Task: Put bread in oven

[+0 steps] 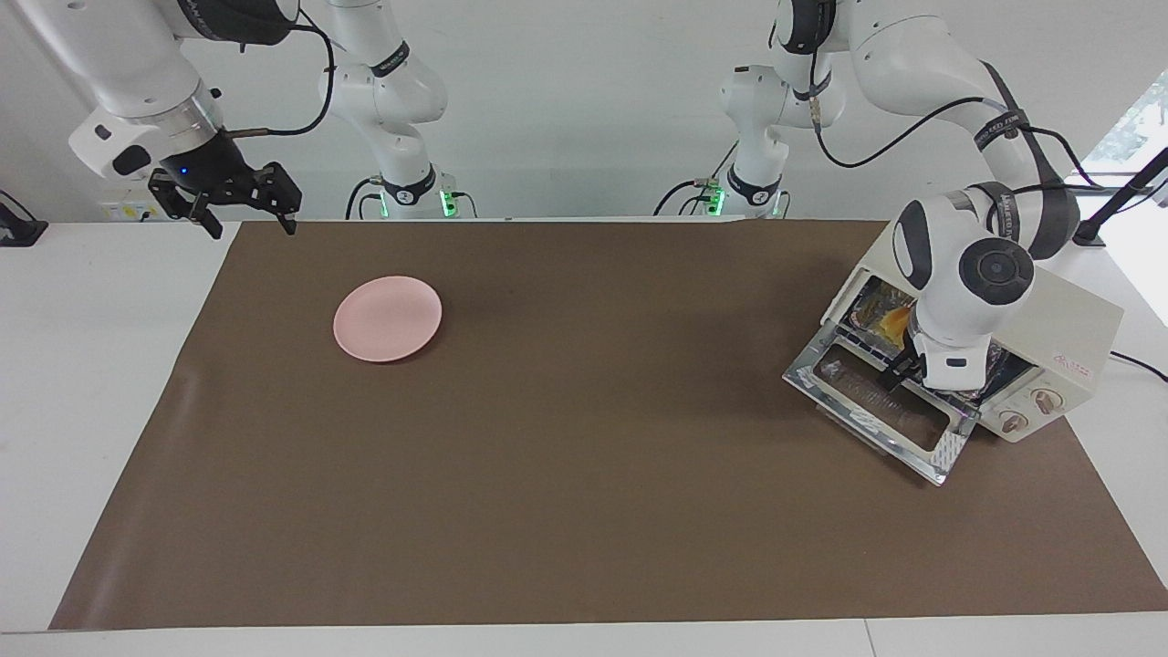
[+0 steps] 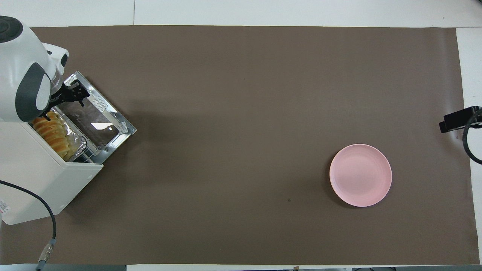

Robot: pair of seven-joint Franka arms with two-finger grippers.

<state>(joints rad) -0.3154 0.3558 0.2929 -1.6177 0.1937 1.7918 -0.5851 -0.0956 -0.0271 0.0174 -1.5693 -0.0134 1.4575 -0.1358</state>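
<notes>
Yellow-orange and ridged, the bread (image 2: 52,135) lies inside the oven (image 2: 34,177), resting in a crinkled silver foil tray (image 2: 77,145) that sits on the wire rack (image 2: 88,155) just within the oven's mouth. In the facing view only a sliver of the bread (image 1: 899,318) shows past the left arm's wrist. The oven (image 1: 1077,338) is a cream-white box at the left arm's end of the worktop (image 1: 91,365), with two knobs (image 1: 1027,411) at one end of its front. Its glass door (image 2: 94,118) is dropped flat in front of it, shiny frame around dark glass, lying on the brown mat (image 2: 241,113).

The left hand (image 2: 75,93) is over the opened door, just in front of the oven's mouth, with its fingers spread and nothing between them; it does not touch the bread. In the facing view the left hand (image 1: 896,374) shows as a dark tip below the white wrist, above the door glass (image 1: 876,401).

A round pink plate (image 2: 360,175) sits bare on the mat, well apart from the oven, toward the right arm's end of the worktop. The right hand (image 1: 242,205) waits in the air over the edge of the mat at that end, its fingers spread and holding nothing. A black power cable (image 2: 41,210) runs off behind the oven at its knob end.
</notes>
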